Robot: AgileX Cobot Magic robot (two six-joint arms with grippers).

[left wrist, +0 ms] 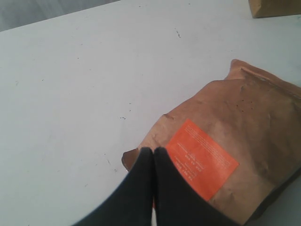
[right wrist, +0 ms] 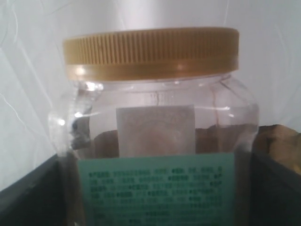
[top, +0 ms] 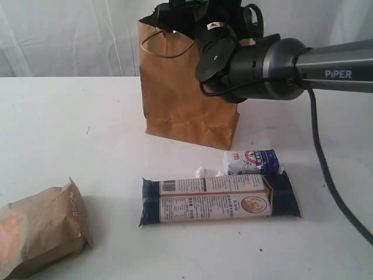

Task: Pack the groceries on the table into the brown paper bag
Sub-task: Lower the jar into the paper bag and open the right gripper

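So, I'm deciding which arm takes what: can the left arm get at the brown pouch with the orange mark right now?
Probably yes. The left end effector is well above the table, away from the brown pouch, and nothing lies between them. Its jaws are shut, though, so it would have to open first.

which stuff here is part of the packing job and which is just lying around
For the job:
paper bag
jar
long packet
small packet
brown pouch

Just lying about:
white crumbs beside the long packet
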